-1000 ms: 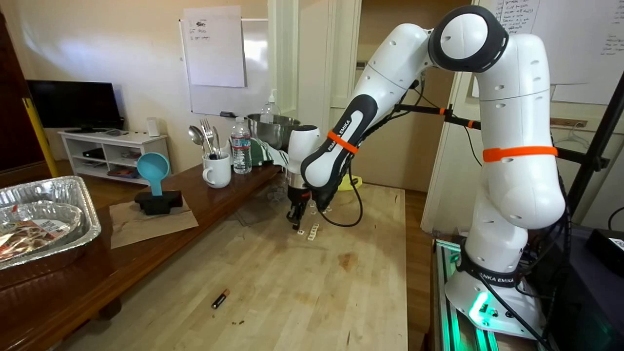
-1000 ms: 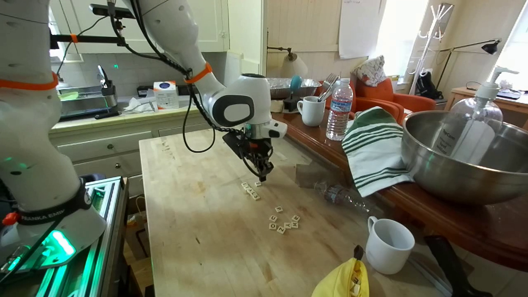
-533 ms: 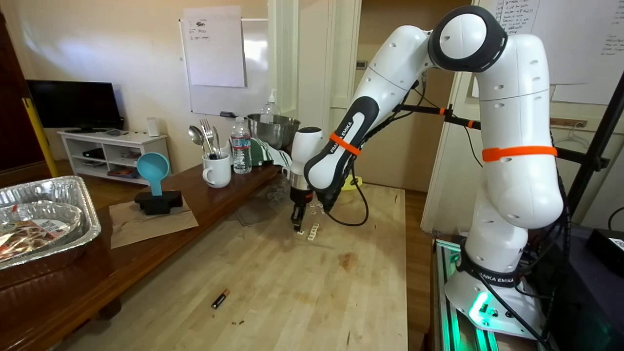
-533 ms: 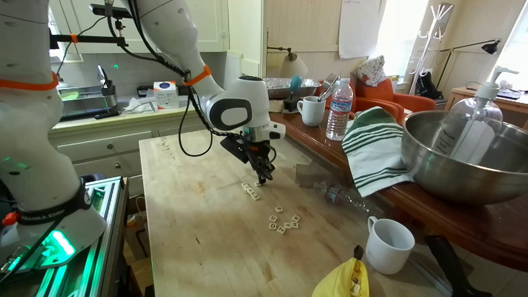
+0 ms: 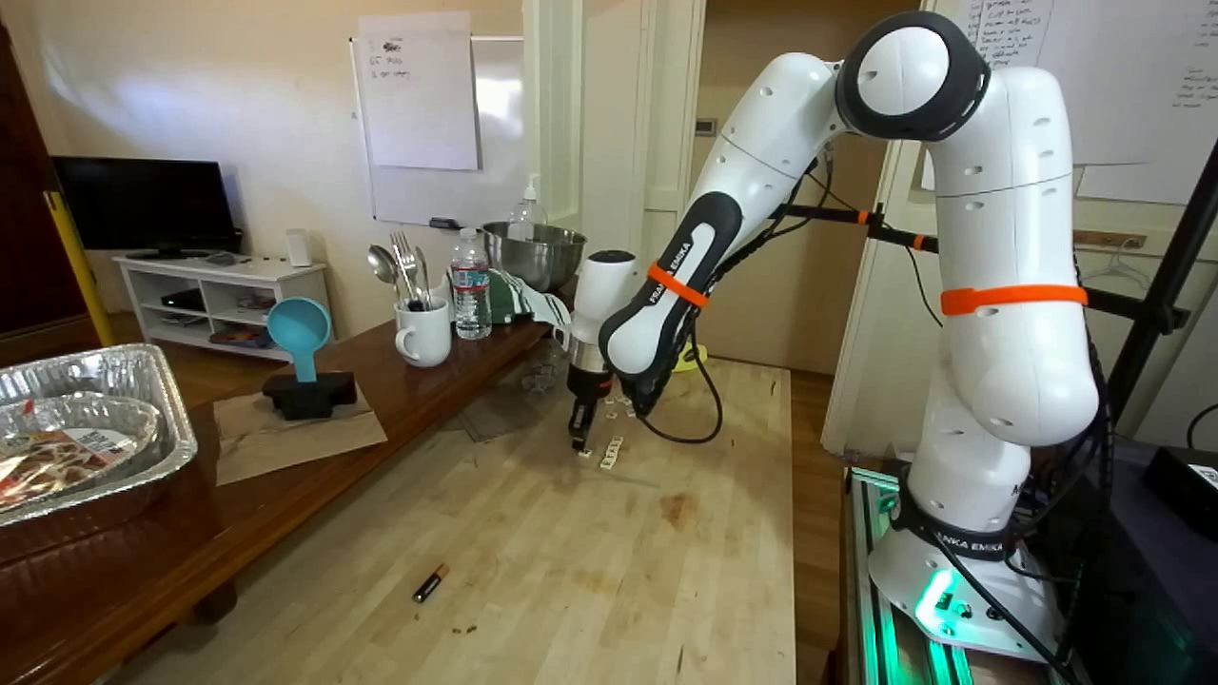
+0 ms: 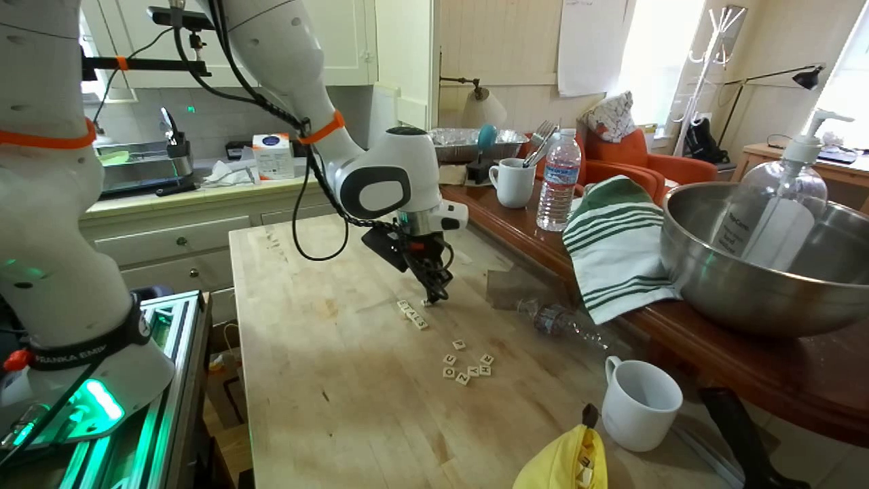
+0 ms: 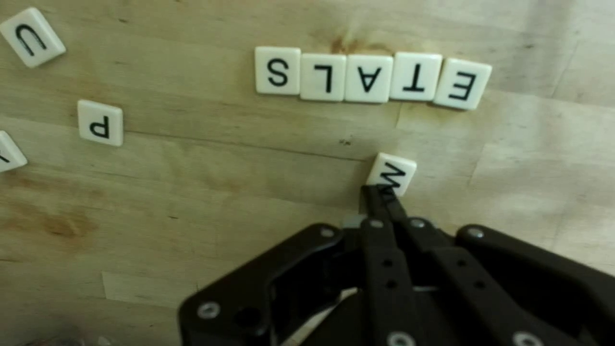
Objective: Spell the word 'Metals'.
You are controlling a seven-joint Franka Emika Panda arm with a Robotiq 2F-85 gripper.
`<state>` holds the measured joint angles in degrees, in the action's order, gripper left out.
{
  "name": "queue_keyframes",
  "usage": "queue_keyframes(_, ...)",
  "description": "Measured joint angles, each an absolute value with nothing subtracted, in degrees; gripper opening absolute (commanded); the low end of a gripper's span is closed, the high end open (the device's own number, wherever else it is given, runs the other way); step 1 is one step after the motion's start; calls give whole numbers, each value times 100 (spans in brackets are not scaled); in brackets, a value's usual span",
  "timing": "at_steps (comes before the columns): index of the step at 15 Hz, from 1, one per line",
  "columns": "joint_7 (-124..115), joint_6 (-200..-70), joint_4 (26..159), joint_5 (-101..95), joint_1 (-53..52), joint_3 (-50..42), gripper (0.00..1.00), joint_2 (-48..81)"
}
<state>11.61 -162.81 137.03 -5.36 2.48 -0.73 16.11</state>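
The M tile (image 7: 395, 170) lies face up and turned sideways on the wooden table. It sits apart from a row of touching tiles: E (image 7: 462, 83), T (image 7: 416, 76), A (image 7: 368, 79), L (image 7: 323, 77) and S (image 7: 277, 70). The row appears upside down in the wrist view, with E at its right end. My gripper (image 7: 382, 187) is shut, its fingertips together and overlapping part of the M tile; whether they press on it cannot be told. In both exterior views the gripper (image 5: 578, 445) (image 6: 430, 299) points down at table level beside the row.
Loose tiles such as U (image 7: 32, 37) and P (image 7: 100, 122) lie beyond the row's S end. A yellow pouch (image 6: 560, 458), white mug (image 6: 641, 404) and clear bottle (image 6: 557, 319) are on the table. A raised brown counter (image 5: 314, 457) runs alongside. A battery (image 5: 430, 582) lies farther off.
My gripper has turned about its wrist and come down to the M tile. The M tile appears shifted very slightly. The row of tiles has not moved.
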Motion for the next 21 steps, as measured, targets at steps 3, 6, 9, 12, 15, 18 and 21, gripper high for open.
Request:
queue_keyframes(3, 1030, -16280, 13730, -563, 230, -97, 0, 1594)
queue_keyframes(6, 676, -16267, 13799, -692, 134, -210, 0, 1544)
queue_keyframes(9, 71, -16251, 13897, -933, -66, -447, 0, 1476)
queue_keyframes(12, -558, -16247, 13963, -1081, -262, -626, 0, 1433)
queue_keyframes(15, -1096, -16241, 13970, -1147, -426, -741, 0, 1430)
queue_keyframes(18, -1642, -16211, 13970, -1220, -603, -845, 0, 1427)
queue_keyframes(21, -2149, -16136, 13971, -1249, -770, -907, 0, 1413)
